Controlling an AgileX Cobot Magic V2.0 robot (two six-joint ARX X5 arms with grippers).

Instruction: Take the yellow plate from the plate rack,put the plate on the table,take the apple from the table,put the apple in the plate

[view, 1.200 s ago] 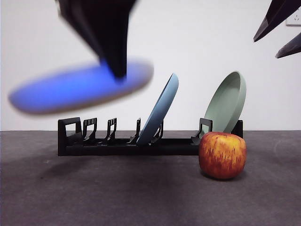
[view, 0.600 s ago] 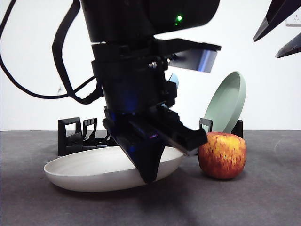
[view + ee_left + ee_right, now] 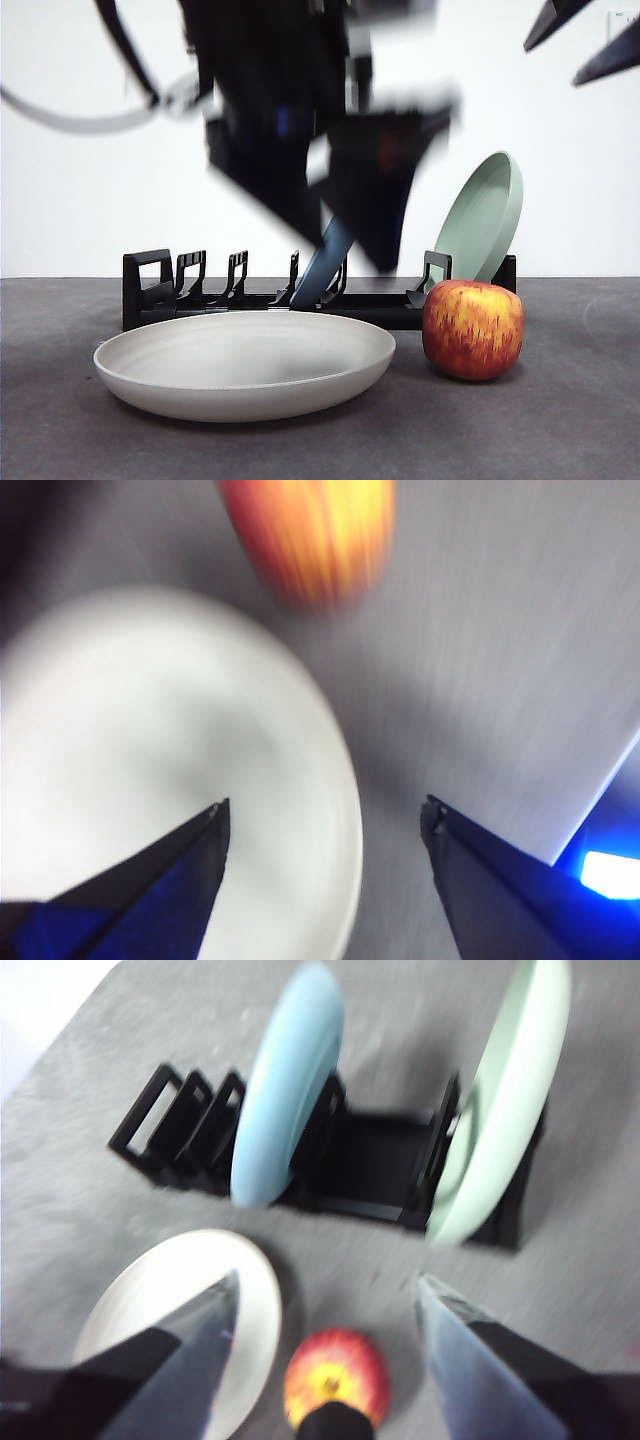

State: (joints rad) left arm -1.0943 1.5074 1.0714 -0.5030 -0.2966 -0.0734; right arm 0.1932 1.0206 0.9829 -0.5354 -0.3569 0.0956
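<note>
The yellow plate is cream-coloured and lies flat on the table, in front of the plate rack. The apple stands on the table just right of the plate, a small gap between them. My left gripper is blurred, open and empty, above the plate's right part. Its wrist view shows its open jaws over the plate's rim, with the apple beyond. My right gripper is open at the top right; its wrist view looks down on the apple and plate.
A blue plate and a sage-green plate stand tilted in the black rack behind. They also show in the right wrist view, blue plate and green plate. A white wall closes the back.
My left gripper has let go of the cream plate and risen above it. The plate now lies flat on the table. The apple has not moved.
</note>
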